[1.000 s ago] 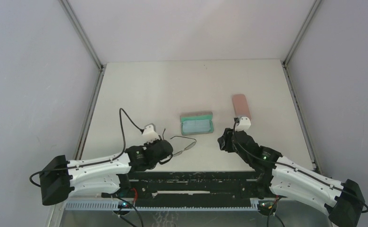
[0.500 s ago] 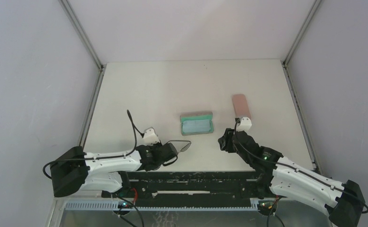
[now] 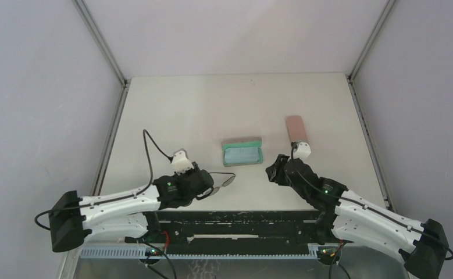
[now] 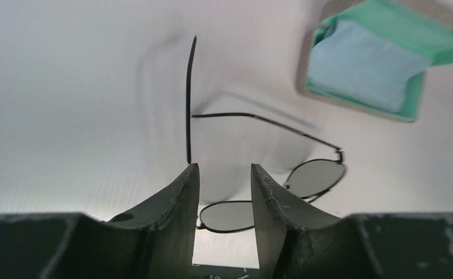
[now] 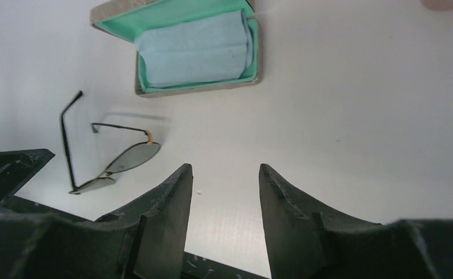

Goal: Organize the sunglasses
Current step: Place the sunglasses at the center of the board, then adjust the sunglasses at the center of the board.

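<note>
At the near edge, the left gripper (image 4: 224,171) hangs low over the table (image 3: 212,104) with its jaws parted and nothing pinched between them. The sunglasses (image 4: 317,177) lie on the surface right at its tips. One lens rim shows through the gap between the fingers, the other lens sits just right of them, and one unfolded temple ends beside the left finger; whether metal touches the finger I cannot tell. Across to the right, the right gripper (image 5: 225,170) is likewise parted and empty over bare table, well apart from the pair. The step in hand looks like readying this thin wire pair for its case. The frame rests on its rims with both temples raised, so the next move probably calls for a low, careful pinch on the wire near a hinge or the bridge, and likely folding the temples so that it fits. Just beyond the sunglasses, far and right, the open case (image 3: 241,141) waits, green-lined with a light blue cloth (image 5: 195,49) inside. A closed pink case (image 3: 296,129) lies farther right.
</note>
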Controlling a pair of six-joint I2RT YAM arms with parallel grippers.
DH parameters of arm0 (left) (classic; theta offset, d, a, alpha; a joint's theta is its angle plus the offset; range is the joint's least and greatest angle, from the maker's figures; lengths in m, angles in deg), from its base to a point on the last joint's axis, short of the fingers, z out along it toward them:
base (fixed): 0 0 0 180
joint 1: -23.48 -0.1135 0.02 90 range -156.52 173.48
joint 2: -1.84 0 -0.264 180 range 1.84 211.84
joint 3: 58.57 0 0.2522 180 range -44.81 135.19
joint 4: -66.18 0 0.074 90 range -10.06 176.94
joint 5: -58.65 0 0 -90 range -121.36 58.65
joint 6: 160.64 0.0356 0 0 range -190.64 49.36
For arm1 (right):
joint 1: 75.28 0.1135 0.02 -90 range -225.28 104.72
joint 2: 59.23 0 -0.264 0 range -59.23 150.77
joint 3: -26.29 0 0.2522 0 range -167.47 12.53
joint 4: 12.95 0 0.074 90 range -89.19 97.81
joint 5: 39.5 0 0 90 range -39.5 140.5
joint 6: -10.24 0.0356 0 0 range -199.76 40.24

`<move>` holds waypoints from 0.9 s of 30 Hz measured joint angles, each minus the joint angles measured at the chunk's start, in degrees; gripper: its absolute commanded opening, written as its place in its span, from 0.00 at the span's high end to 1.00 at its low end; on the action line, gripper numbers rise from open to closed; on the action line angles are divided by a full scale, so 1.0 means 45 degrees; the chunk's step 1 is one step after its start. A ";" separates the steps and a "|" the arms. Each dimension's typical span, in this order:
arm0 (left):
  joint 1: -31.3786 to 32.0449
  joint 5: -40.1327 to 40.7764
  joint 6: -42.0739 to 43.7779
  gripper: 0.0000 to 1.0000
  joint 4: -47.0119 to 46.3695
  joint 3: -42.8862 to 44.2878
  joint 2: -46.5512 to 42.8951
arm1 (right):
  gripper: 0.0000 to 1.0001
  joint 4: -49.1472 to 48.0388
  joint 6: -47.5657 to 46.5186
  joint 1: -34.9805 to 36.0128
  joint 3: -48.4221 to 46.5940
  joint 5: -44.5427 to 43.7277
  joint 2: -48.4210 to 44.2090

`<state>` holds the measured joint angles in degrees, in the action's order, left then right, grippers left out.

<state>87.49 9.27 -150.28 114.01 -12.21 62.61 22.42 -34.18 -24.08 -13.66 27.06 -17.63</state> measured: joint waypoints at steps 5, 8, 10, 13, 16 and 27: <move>-0.0112 0.1030 0.1311 0.54 0.0884 0.0568 -0.2011 | 0.60 -0.0695 0.2152 0.0379 -0.0359 0.0335 0.0850; -0.0656 0.1661 0.2783 0.52 0.1103 0.1054 -0.3245 | 0.60 -0.1117 0.3517 0.1326 -0.0622 0.0151 0.1637; -0.1171 0.1996 0.3886 0.51 0.1035 0.1292 -0.4002 | 0.59 -0.1224 0.4430 0.2123 -0.1141 -0.0175 0.2443; -0.1865 0.2385 0.5455 0.51 0.0831 0.1438 -0.4881 | 0.59 -0.1239 0.5882 0.3211 -0.2259 -0.0860 0.3891; -0.2181 0.2725 0.6586 0.51 0.0724 0.1443 -0.5362 | 0.59 -0.1141 0.7053 0.4099 -0.3648 -0.1603 0.5586; -0.2254 0.2759 0.7393 0.52 0.0690 0.1185 -0.5877 | 0.56 -0.0379 0.8694 0.4561 -0.6120 -0.1603 0.9811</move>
<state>77.35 21.68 -117.01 117.11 -6.87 36.16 20.71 4.94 -3.55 -41.20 19.85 26.52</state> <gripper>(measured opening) 0.489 0.436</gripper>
